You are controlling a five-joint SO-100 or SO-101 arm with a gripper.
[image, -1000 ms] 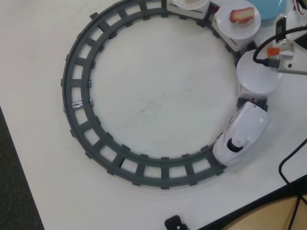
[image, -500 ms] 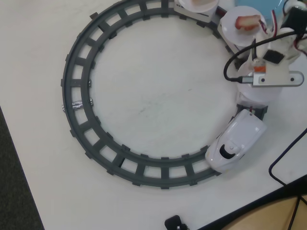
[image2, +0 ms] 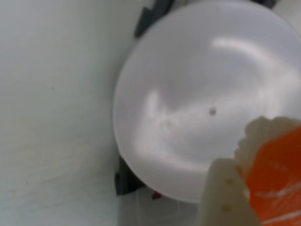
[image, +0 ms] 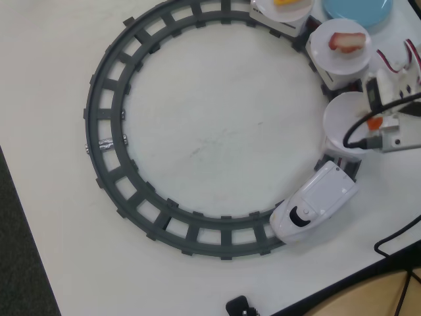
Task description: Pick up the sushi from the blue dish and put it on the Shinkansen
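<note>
Wrist view, nearest item: the sushi point(image2: 275, 176), orange top on a white base, sits at the lower right corner, close to the lens. One pale finger point(image2: 225, 197) lies against its left side; the opposite finger is out of frame. The piece hangs clear of any surface, so the gripper is judged closed on it, carrying it.

Directly beneath is an empty white disc point(image2: 188, 103), the load plate of the first car. The sushi is off toward the disc's lower right rim in this view, not centred, and not yet touching it. Judgement: the piece is held above this disc because it is the vacant plate on the train.

Overhead view: the arm's body covers the right part of that same disc point(image: 342, 125), with the sushi's orange top showing beside the gripper. The Shinkansen point(image: 312, 204) stands on the dark circular track point(image: 108, 141), nose toward the lower left. Behind the empty disc, the next car carries a red-topped piece point(image: 345, 41), and the car beyond a yellow piece point(image: 289, 2).

Farthest, at the top edge, the blue dish point(image: 357, 8) lies beside the track; its visible part is bare.
</note>
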